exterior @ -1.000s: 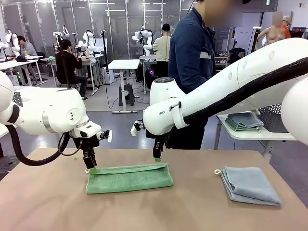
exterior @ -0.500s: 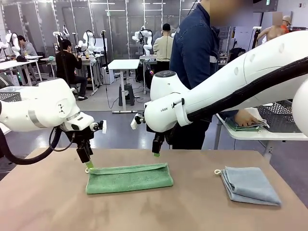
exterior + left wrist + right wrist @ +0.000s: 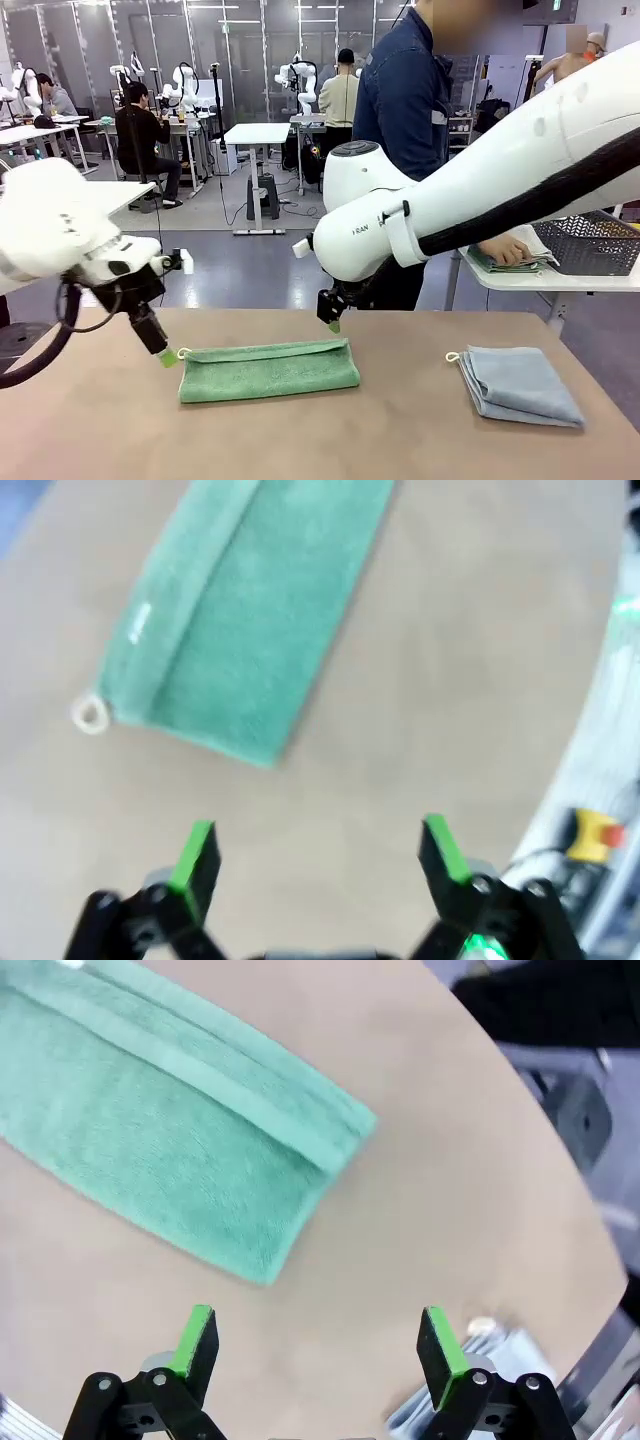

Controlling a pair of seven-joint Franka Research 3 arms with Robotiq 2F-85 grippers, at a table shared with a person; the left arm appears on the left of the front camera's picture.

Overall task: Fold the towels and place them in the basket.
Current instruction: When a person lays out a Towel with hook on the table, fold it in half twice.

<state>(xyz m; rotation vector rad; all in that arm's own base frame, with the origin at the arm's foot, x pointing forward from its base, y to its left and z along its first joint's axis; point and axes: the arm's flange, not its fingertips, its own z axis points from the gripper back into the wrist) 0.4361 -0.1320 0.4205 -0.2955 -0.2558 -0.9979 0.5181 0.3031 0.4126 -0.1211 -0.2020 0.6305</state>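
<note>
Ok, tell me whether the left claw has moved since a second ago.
Yes. The left claw has drawn leftward off the left corner of the green towel and now hangs just beyond that end; the towel itself has stayed put.

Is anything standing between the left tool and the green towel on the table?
Nothing visible does. The open left tool hangs over bare table, just off the end of the green towel that carries the white loop.

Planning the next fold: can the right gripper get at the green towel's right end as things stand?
Probably yes. The right gripper hangs open just above the right end of the green towel, and nothing stands between them.
</note>
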